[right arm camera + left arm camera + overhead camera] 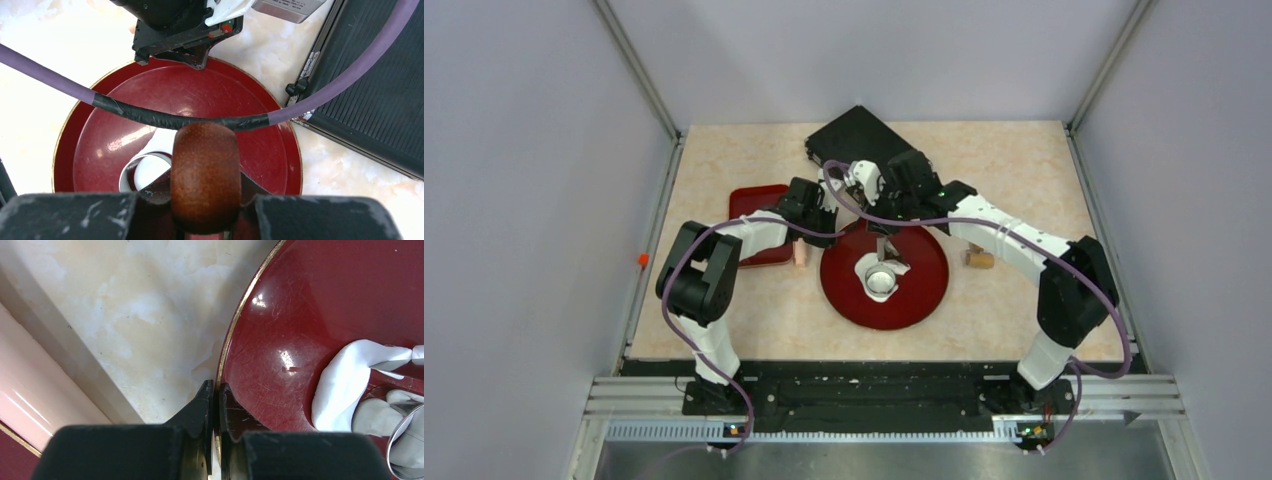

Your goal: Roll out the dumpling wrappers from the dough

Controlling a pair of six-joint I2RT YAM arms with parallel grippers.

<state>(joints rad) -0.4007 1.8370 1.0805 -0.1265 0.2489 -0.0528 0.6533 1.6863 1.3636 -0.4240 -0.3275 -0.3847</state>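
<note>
Both your arms reach in from the near edge and meet over the middle of the table.

Your left arm [724, 250] has its elbow raised by the left edge and its forearm running right, toward the far side. The left gripper [215, 386] is low, its fingers pinched together on the rim of the red plate [300, 315]. Your right arm [1014, 235] mirrors it, elbow up by the right edge and forearm stretched left. Its wrist is bent down, and the right gripper [886, 240] is clamped around the wooden handle of a scraper.
</note>
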